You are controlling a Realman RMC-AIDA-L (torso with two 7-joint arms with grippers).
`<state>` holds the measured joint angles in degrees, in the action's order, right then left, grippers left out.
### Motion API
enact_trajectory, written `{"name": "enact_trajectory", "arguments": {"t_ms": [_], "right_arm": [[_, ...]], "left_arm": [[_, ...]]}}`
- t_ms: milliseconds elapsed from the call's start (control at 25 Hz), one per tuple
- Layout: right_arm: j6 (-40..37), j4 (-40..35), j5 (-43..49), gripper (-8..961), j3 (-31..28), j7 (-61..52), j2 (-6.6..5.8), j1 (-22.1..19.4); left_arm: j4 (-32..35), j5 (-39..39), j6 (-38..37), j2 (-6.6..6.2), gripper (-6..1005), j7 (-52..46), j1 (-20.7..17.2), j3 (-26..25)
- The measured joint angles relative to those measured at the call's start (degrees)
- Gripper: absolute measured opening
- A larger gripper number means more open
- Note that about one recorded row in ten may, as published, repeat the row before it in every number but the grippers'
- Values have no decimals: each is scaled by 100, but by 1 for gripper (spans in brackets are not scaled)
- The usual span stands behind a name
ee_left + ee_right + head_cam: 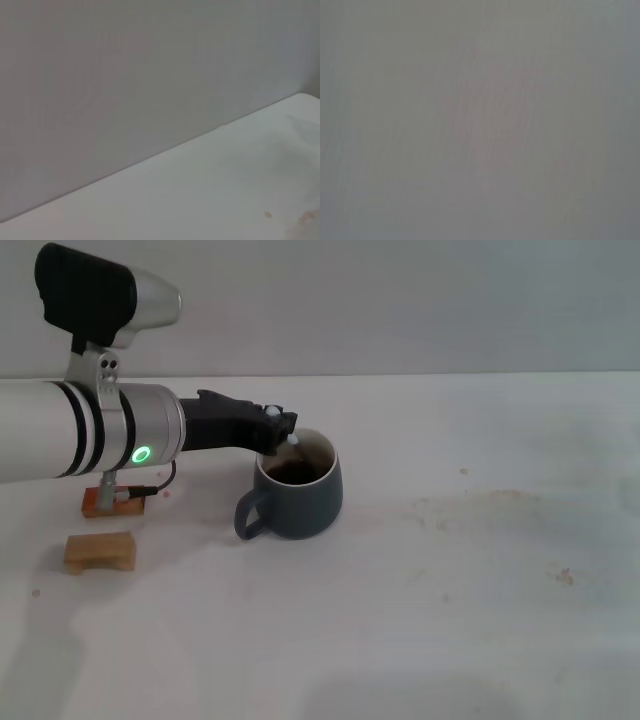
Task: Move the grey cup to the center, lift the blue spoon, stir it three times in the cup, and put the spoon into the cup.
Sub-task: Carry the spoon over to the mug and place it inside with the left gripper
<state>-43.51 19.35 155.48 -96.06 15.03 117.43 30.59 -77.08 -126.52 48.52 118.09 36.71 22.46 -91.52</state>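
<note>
White tabletop [450, 620] fills the lower two thirds of the head view, lightly stained right of centre; a plain wall runs across the top. The left wrist view shows only that wall and a strip of tabletop, and the right wrist view is blank grey, so the right arm is out of sight, presumably parked.

Left arm [90, 435] enters from the left edge, white barrel with a green indicator light, reaching horizontally toward frame centre. It sits low and level, likely so the tool tip clears the mug rim from the side.

Grey cup [297, 488] stands upright a little left of frame centre, loop handle pointing lower left, dark liquid inside. That spot reads as the centring step done.

Left gripper [280, 430] hangs at the cup's upper-left rim, directly over the opening. A small pale tip at the rim looks like the blue spoon [293, 440], dipping into the cup, so the jaws seem to be closed on its handle, though the grip itself is hard to make out. Judged stage: stirring or about to release.

Two small wooden blocks lie at left, clear of the work: one [99, 551] on open tabletop, another [113, 499] half under the arm with a cable over it.
</note>
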Motion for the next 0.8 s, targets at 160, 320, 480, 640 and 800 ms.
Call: {"name": "enact_trajectory", "arguments": {"t_ms": [160, 320, 480, 640, 800], "right_arm": [[8, 71, 0, 44, 0, 0, 8, -13], [15, 85, 0, 43, 1, 0, 8, -18], [20, 87, 5, 43, 5, 0, 8, -6], [23, 87, 84, 44, 8, -2, 8, 11], [25, 87, 92, 44, 9, -6, 8, 25]], "left_arm": [[180, -54, -86, -11, 162, 11, 83, -15], [127, -87, 87, -23, 162, 11, -1, -151], [-115, -138, 345, -24, 162, -2, -203, -247], [-338, -180, 557, -20, 163, -46, -377, -251], [-475, -150, 656, 1, 163, -64, -480, -205]]}}
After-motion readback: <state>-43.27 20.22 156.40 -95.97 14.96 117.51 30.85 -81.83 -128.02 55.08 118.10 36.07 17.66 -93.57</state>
